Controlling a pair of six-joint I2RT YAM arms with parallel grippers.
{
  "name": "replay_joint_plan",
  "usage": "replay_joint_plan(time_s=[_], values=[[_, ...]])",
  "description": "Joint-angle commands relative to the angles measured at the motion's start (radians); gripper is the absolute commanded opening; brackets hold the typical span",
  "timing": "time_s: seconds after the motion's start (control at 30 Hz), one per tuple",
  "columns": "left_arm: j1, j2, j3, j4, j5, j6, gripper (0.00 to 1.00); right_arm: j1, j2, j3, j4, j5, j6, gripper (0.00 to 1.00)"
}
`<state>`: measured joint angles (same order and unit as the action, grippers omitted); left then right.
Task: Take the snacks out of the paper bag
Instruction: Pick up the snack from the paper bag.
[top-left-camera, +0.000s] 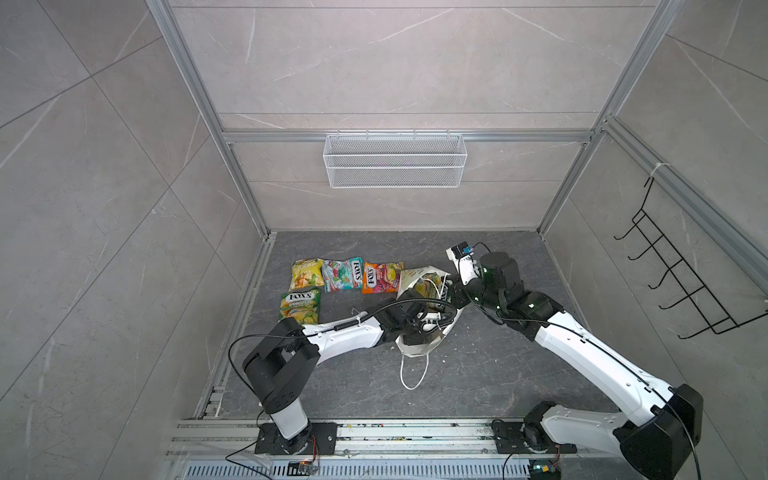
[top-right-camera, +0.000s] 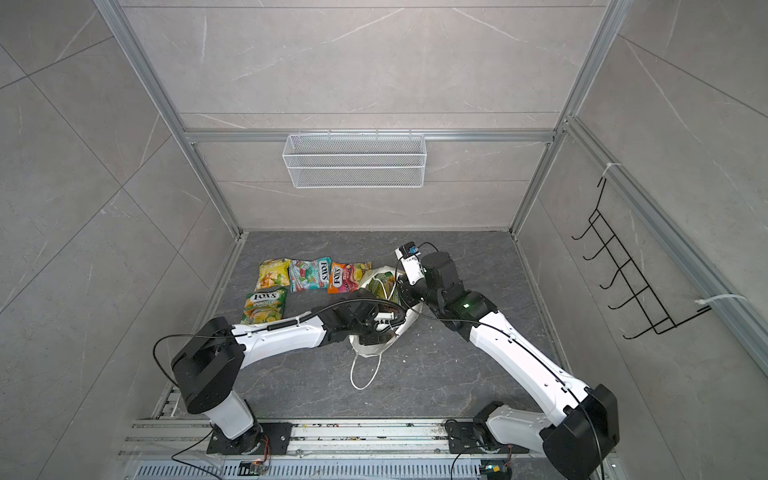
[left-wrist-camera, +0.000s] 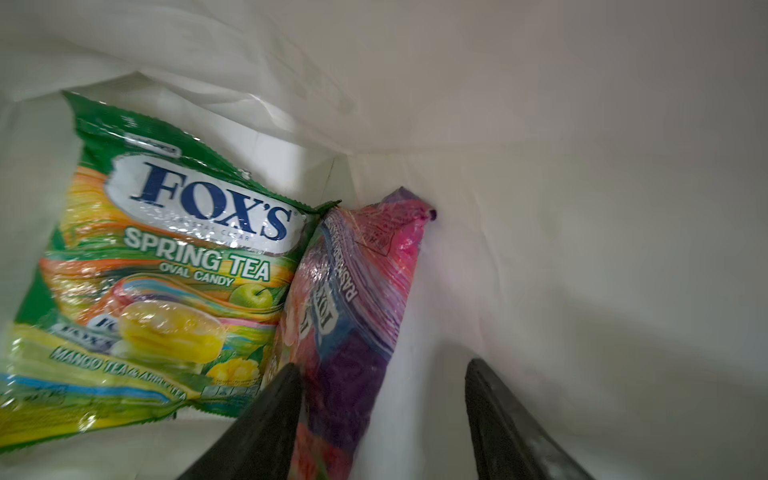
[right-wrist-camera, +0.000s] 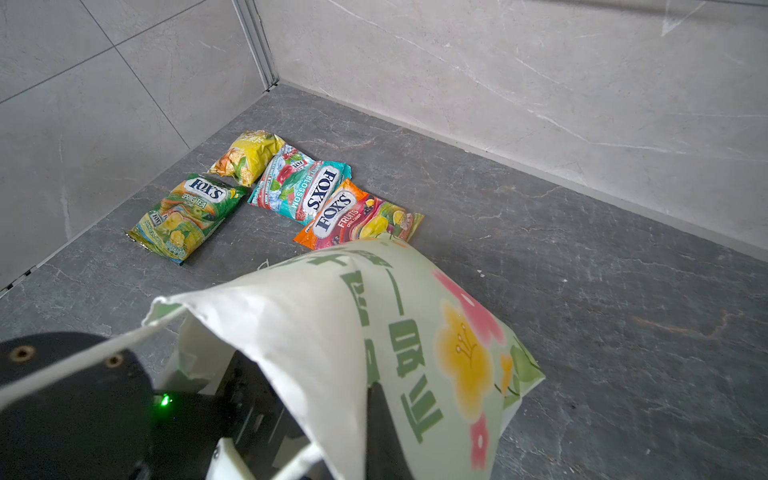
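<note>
Four snacks are out on the grey surface: a yellow packet (top-left-camera: 306, 273), a teal-and-red packet (top-left-camera: 341, 274) and an orange packet (top-left-camera: 381, 277) side by side in a row with their edges touching. A green-yellow Spring Tea packet (top-left-camera: 300, 306) lies flat just on the near side of the yellow one. All are glossy FOX'S packets, a bit crinkled. The paper bag (right-wrist-camera: 332, 316) sits right beside the orange one. It's white with green lettering and pink and yellow flowers, crumpled, mouth open, one cord handle (top-left-camera: 413, 374) trailing loose. Two more sit inside: a second Spring Tea packet (left-wrist-camera: 145, 270), face up, and a purple-pink packet (left-wrist-camera: 353, 299) on its edge near the bag's wall.
</note>
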<state>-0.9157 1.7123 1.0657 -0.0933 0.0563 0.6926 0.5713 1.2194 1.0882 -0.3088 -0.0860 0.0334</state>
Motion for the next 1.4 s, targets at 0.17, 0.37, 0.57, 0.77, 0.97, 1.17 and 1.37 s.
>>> replay_joint_plan(time_s=[0.17,0.37,0.57,0.77,0.97,1.17,1.37], values=[[0.012,0.065,0.03,0.076,-0.035,0.027,0.48,0.004,-0.047,-0.012,0.072,-0.021,-0.014,0.0],[0.011,0.051,0.043,0.073,-0.059,0.022,0.27,0.003,-0.052,-0.022,0.074,-0.002,-0.017,0.0],[0.011,0.012,0.021,0.09,-0.06,0.011,0.19,0.004,-0.038,-0.022,0.075,0.012,-0.021,0.0],[0.011,-0.019,0.007,0.095,-0.069,-0.001,0.13,0.004,-0.016,-0.011,0.081,0.013,-0.026,0.0],[0.009,-0.063,-0.001,0.091,-0.067,-0.005,0.09,0.001,-0.006,-0.005,0.082,0.025,-0.033,0.0],[0.008,-0.103,-0.009,0.079,-0.065,-0.011,0.07,-0.004,-0.003,-0.017,0.088,0.035,-0.033,0.0],[0.002,-0.136,-0.01,0.067,-0.072,-0.011,0.0,-0.01,0.005,-0.016,0.09,0.042,-0.031,0.0]])
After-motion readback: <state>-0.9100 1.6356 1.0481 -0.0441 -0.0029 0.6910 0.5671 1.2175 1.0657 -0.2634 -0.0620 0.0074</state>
